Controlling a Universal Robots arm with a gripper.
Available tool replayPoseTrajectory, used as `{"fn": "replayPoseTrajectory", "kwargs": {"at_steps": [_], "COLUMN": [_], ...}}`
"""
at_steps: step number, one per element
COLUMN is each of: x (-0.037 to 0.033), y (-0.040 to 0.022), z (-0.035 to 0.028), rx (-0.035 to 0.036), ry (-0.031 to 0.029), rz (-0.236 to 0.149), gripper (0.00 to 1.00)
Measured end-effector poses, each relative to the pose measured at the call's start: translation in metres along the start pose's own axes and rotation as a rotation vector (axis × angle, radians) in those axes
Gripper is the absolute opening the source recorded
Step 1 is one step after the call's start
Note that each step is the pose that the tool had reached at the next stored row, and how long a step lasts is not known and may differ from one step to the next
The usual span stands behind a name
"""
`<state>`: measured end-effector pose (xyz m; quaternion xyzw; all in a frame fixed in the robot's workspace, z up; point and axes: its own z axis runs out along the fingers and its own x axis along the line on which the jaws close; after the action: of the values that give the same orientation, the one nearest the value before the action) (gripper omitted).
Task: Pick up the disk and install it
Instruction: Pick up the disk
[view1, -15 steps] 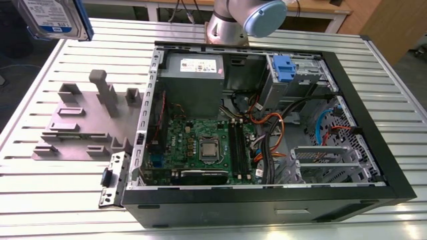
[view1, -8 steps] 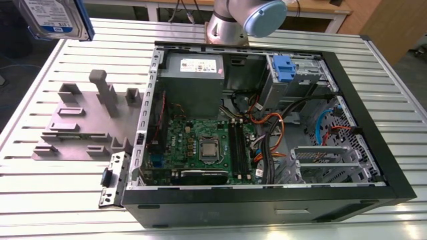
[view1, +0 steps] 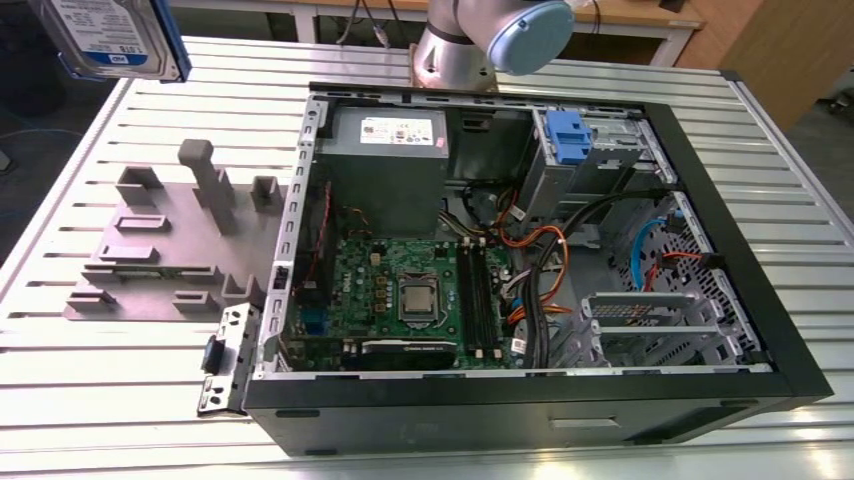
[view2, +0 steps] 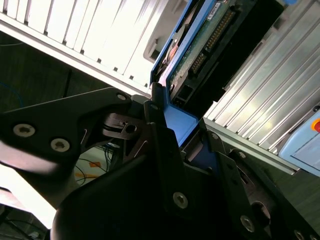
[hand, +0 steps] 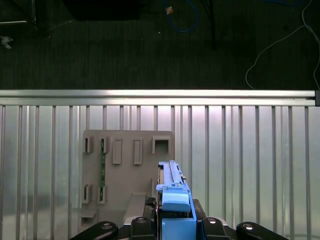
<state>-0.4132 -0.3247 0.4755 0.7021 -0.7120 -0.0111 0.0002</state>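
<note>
1. Holding the disk (view1: 114, 35) up over the table's (view1: 80, 400) corner, exterior view's left; gripper (view2: 182, 130) clamped on its blue frame.
2. Pickup looks done, install isn't: it's well apart from the case (view1: 747, 330), so lining up with a bay matters, I reckon.

Exterior view: the disk (view1: 114, 38) was cut by the top edge, and the upper part of its label was lost. The arm (view1: 487, 40) was cut off there too.

First wrist view: the disk sat edge-on with its label face hidden. The gripper (hand: 176, 220) was cut by the bottom edge. The grey fixture plate (hand: 125, 170) was partly covered by both.

Second wrist view: the disk's far end ran past the edge.
</note>
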Motion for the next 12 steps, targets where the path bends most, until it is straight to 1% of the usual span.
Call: {"fn": "replayPoseTrajectory", "kwargs": {"at_steps": [12], "x": [0.0], "y": [-0.0024], "z": [0.0], "rx": [0.0001], "ry": [0.0], "rz": [0.0], "gripper": [0.37]}}
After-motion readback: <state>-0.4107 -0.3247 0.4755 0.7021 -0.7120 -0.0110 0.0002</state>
